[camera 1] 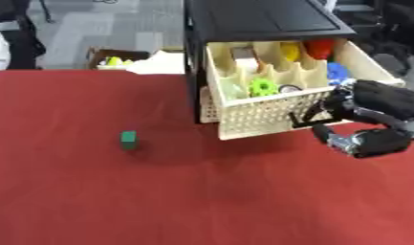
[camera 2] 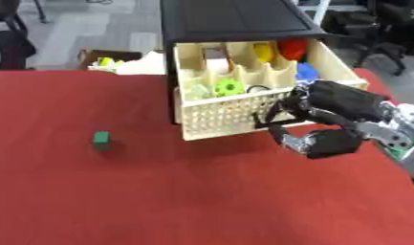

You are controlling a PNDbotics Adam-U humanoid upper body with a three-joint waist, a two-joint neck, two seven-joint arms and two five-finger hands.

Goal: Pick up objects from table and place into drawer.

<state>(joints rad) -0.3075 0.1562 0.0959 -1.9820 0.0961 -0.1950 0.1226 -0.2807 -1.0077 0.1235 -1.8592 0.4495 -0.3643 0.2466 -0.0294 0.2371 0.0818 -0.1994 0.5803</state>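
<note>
The drawer (camera 1: 277, 112) is pulled open at the table's (camera 1: 201, 201) far edge for loading — the right hand (camera 2: 327, 122) is curled at its front, holding the handle — while the green block (camera 1: 129, 139) is left towards the left edge.

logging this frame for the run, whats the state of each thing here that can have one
drawer: pulled open, holding several small items
black cabinet: upright on the red table
green block: on the table, left of the drawer, untouched
right hand: at the drawer's front right corner, fingers curled by the handle
left hand: not in view
</note>
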